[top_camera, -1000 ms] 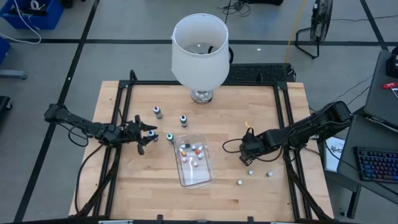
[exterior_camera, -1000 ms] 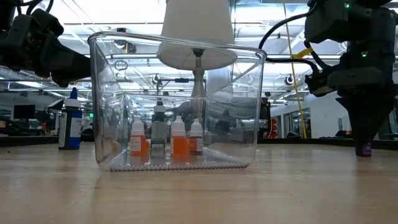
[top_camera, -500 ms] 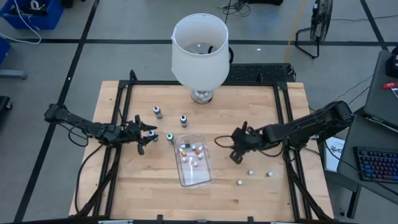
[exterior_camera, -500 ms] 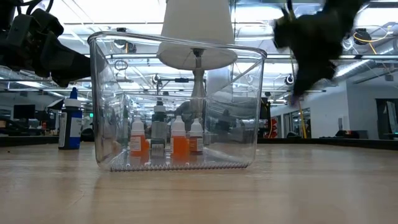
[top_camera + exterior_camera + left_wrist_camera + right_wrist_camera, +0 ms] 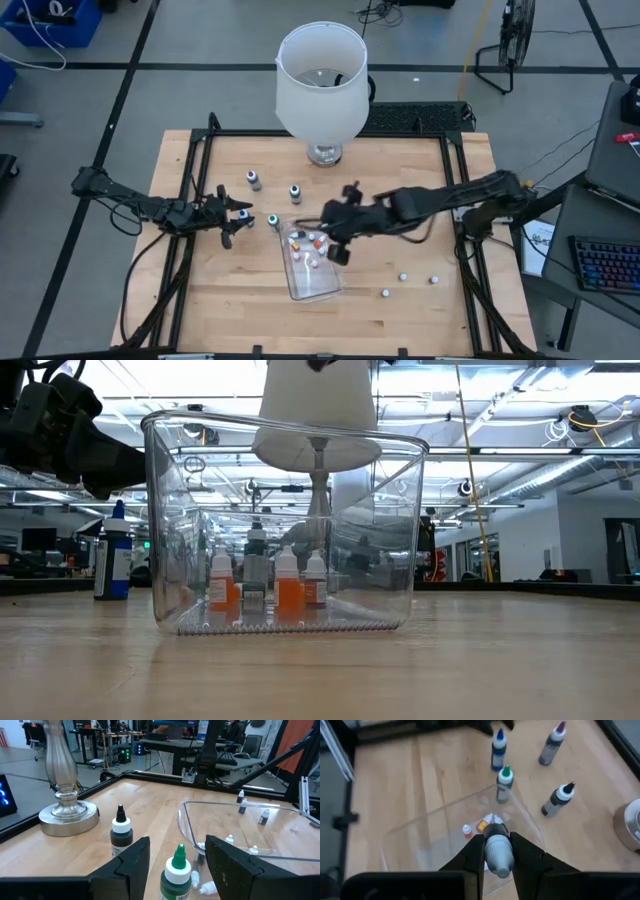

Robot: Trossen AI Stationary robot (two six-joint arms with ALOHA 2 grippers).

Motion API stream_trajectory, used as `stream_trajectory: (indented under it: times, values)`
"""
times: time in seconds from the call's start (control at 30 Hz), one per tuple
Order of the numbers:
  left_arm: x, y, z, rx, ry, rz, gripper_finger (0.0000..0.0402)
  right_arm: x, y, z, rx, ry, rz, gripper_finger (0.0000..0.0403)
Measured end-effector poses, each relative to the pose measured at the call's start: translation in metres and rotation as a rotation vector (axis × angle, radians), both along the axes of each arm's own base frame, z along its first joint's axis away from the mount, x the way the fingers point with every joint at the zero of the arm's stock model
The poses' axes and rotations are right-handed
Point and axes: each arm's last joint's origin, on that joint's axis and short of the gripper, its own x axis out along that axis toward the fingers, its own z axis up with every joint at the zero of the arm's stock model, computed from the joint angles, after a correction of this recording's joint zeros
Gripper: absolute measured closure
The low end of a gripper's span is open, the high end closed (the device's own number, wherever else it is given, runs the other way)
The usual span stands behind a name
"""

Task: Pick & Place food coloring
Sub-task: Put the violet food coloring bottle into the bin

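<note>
The clear tray [image 5: 312, 275] lies at mid-table with several small bottles [image 5: 288, 588] standing inside. My right gripper [image 5: 336, 245] hovers over the tray's right part, shut on a grey-topped food coloring bottle [image 5: 498, 851]. My left gripper [image 5: 240, 214] is open, low at the table's left. Its fingers [image 5: 132, 865] point toward a green-capped bottle [image 5: 176, 872] without touching it. That bottle [image 5: 272, 220] stands upright just left of the tray. Loose bottles stand near it, one black-tipped [image 5: 121, 832] and one blue [image 5: 498, 750]. My right gripper pinches the food coloring bottle between its two fingers [image 5: 472, 857], which point down from above. Only the bottle's grey upper end [image 5: 498, 845] shows between them. The bottle is lifted clear, above the tray's inside.
A white lampshade [image 5: 321, 80] on a metal base [image 5: 67, 812] stands at the far middle. Two bottles [image 5: 254, 179] [image 5: 296, 191] stand left of it. Three small bottles [image 5: 403, 275] [image 5: 434, 279] [image 5: 386, 293] remain on the table's right near side. Black rails [image 5: 195, 170] border the table.
My right gripper has risen from the table's right side and swung left toward the tray, carrying the bottle it had stood over. It has left the low view and now hangs above the tray. The left arm has kept still.
</note>
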Motion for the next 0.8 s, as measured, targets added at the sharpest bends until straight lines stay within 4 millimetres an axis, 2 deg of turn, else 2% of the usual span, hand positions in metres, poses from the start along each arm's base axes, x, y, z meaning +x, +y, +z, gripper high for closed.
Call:
stream_trajectory:
  times: [0.17,0.37,0.6,0.8]
  values:
    - [0.0,0.0,0.0,0.0,0.0,0.0,0.021,0.039,0.006,-0.012,-0.022,0.137,0.07,0.0346]
    - [0.0,0.0,0.0,0.0,0.0,0.0,0.021,0.073,0.016,-0.046,0.027,0.222,0.197,0.0346]
    - [0.0,0.0,0.0,0.0,0.0,0.0,0.021,0.082,0.021,-0.084,-0.013,0.367,0.224,0.0346]
    - [0.0,0.0,0.0,0.0,0.0,0.0,0.0211,0.076,0.038,-0.104,-0.014,0.487,0.241,0.0346]
